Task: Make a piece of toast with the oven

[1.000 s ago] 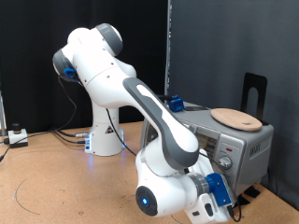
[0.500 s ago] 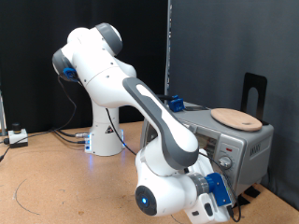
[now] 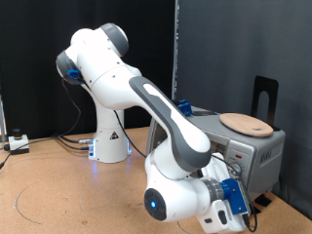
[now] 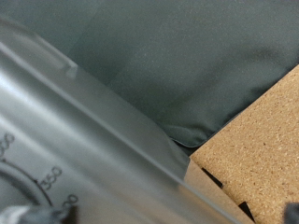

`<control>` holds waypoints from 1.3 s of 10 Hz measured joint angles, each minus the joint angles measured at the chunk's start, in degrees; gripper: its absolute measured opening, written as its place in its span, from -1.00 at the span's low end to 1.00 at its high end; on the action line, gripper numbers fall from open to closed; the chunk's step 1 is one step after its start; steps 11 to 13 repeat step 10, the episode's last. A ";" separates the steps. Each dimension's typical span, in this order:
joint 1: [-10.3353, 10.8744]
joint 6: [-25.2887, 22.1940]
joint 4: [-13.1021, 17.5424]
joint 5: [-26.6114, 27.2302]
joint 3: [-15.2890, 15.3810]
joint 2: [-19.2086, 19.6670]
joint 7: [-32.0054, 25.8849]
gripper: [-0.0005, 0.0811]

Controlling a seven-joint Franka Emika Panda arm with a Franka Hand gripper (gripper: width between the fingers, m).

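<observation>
The oven (image 3: 244, 148) sits on the desk (image 3: 58, 190) at the exterior view's right, a wooden plate (image 3: 247, 124) on its roof. The end effector (image 3: 244, 207) hangs low just in front of the oven's knob panel; I cannot tell how wide its fingers stand. The wrist view shows the oven (image 4: 84, 140) close up, with dial numbers. No toast is visible.
</observation>
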 joint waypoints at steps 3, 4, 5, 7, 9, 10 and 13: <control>0.27 -3.12 1.76 -2.94 -2.18 -0.07 8.92 0.78; 0.28 -9.16 3.11 -6.22 -3.75 -0.53 14.84 0.78; 0.00 -13.03 3.91 -7.54 -5.22 -1.13 19.24 0.95; -1.82 -15.70 4.14 -7.65 -6.57 -2.60 23.35 0.99; -3.18 -15.81 4.45 -9.24 -7.85 -4.61 24.20 0.99; -3.50 -15.82 4.87 -10.17 -8.75 -5.70 25.21 0.99; -3.50 -15.82 4.87 -10.17 -8.75 -5.70 25.21 0.99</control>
